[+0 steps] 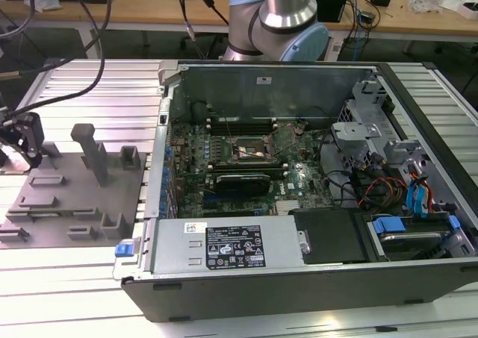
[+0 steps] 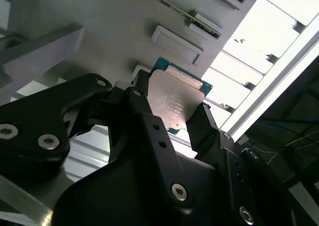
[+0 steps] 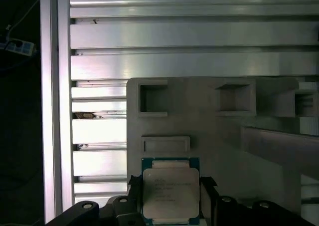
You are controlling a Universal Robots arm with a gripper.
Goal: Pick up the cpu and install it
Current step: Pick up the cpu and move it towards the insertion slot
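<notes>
The cpu point(image 3: 170, 193) is a flat square chip with a silvery top and a green rim. In both wrist views it sits between my black fingers, over the edge of the grey fixture plate point(image 3: 199, 116). My gripper point(image 3: 170, 185) is shut on the cpu point(image 2: 175, 100), one finger point(image 2: 144, 111) pressing against each opposite side. In the exterior view my gripper point(image 1: 28, 148) hangs at the left end of the fixture plate point(image 1: 67, 204), far from the open computer case point(image 1: 299, 196). The motherboard's open socket point(image 1: 254, 150) lies in the middle of the case.
Grey posts and blocks point(image 1: 93, 155) rise from the fixture plate. The ribbed aluminium table point(image 1: 89, 92) runs around it. Inside the case are a power supply point(image 1: 224, 245), drive bays with blue tabs point(image 1: 396, 226) and loose cables point(image 1: 373, 189). The arm's base point(image 1: 280, 24) stands behind the case.
</notes>
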